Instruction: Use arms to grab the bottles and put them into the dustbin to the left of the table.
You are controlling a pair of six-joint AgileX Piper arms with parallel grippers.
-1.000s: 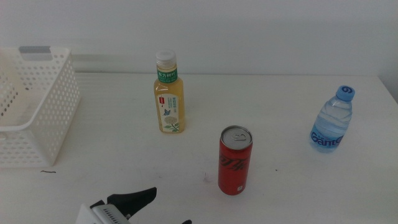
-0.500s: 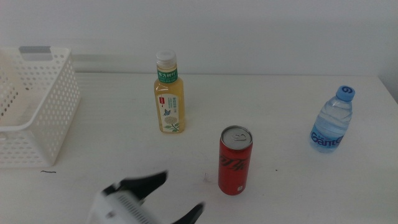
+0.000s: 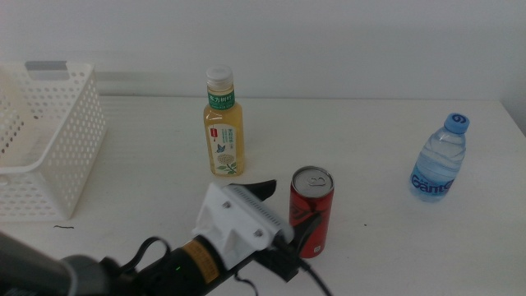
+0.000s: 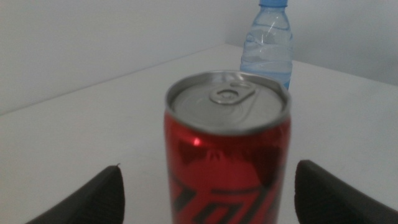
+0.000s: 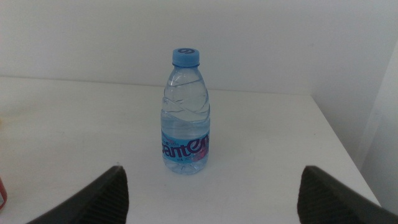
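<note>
The red soda can [image 3: 312, 210] stands upright at the table's middle front. My left gripper [image 3: 292, 205] comes in from the lower left, open, one black jaw on each side of the can. The left wrist view shows the can [image 4: 227, 146] close up between the spread jaws of the gripper [image 4: 211, 196], with no contact visible. The yellow tea bottle [image 3: 223, 123] stands behind it and the water bottle [image 3: 440, 160] at the right. In the right wrist view my right gripper [image 5: 214, 199] is open, some way short of the water bottle [image 5: 185, 115]. The white dustbin [image 3: 57, 140] sits at the left.
The white table [image 3: 386, 255] ends at a pale wall behind the bottles. The left arm's white housing [image 3: 238, 218] and black cable lie across the front middle. A small dark mark [image 3: 63, 226] lies in front of the dustbin.
My left gripper has risen from the bottom edge and moved forward and right until its open jaws stand on either side of the red can. The bottles, can and dustbin have not moved.
</note>
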